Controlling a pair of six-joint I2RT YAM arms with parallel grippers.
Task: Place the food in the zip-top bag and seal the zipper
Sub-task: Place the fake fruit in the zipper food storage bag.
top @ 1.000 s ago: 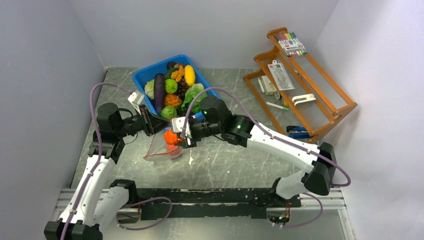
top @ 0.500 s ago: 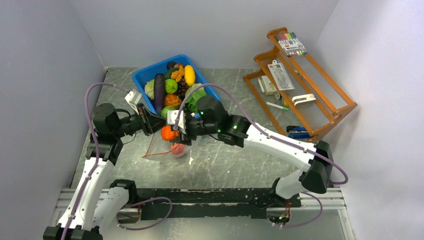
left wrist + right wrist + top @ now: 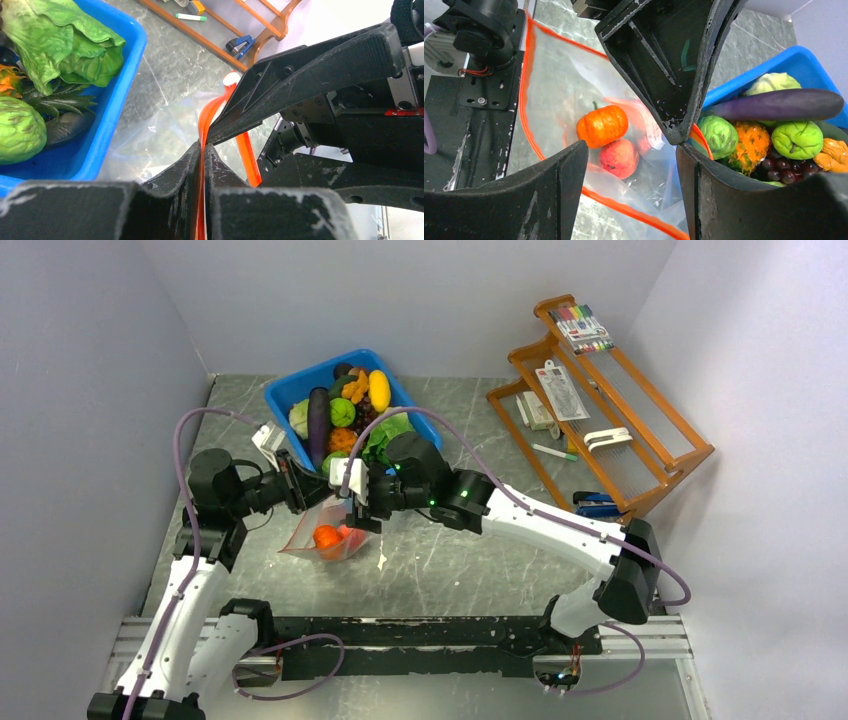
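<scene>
Our left gripper [image 3: 203,146] is clamped tight on the zipper [image 3: 216,107] and holds that edge of the zip-top bag [image 3: 556,80] raised, while the bag's bottom rests on the table [image 3: 450,570]. Our right gripper [image 3: 630,146] hangs just above the bag's mouth, its jaws spread wide with nothing between them. Directly beneath those parted fingers, inside the bag, an orange pumpkin-like piece [image 3: 602,126] lies touching a pink-orange peach [image 3: 619,158]. Past the right gripper's right-hand finger sits the blue bin [image 3: 774,57], which holds the purple eggplant [image 3: 779,104] and green cabbage-like balls [image 3: 719,135].
</scene>
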